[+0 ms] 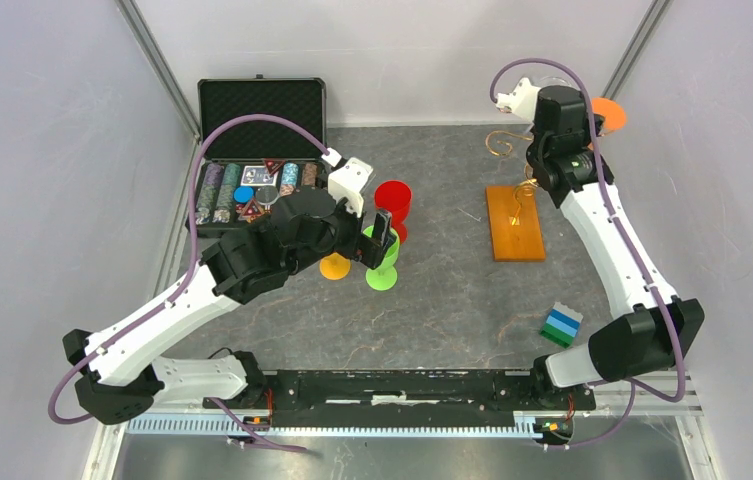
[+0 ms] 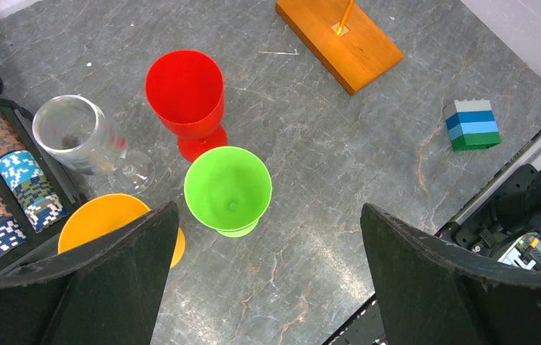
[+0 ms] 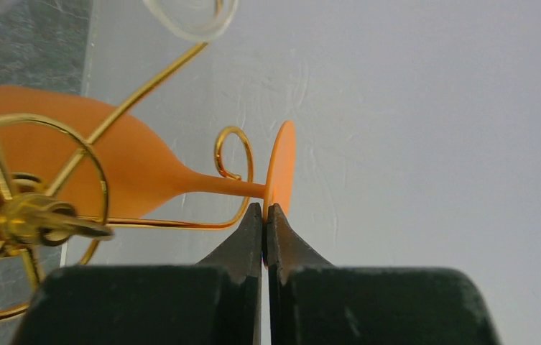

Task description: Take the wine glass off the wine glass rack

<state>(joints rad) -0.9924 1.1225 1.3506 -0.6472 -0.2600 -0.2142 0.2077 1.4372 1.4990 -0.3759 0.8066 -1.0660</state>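
Observation:
An orange wine glass (image 3: pixel 134 165) hangs upside down in a curled arm of the gold wire wine glass rack (image 3: pixel 80 144). The rack's wooden base (image 1: pixel 515 222) lies right of centre. My right gripper (image 3: pixel 264 214) is shut on the rim of the glass's round foot (image 3: pixel 282 165). From above, the orange glass (image 1: pixel 609 113) shows just right of the right wrist. My left gripper (image 2: pixel 267 273) is open and empty, hovering above a green cup (image 2: pixel 228 188) near the table's middle.
Red (image 2: pixel 185 92), green and yellow-orange (image 2: pixel 98 219) goblets and a clear glass (image 2: pixel 80 135) stand by the open black chip case (image 1: pixel 257 160). A blue-green block stack (image 1: pixel 560 324) lies front right. A clear glass foot (image 3: pixel 192 16) hangs on another rack arm.

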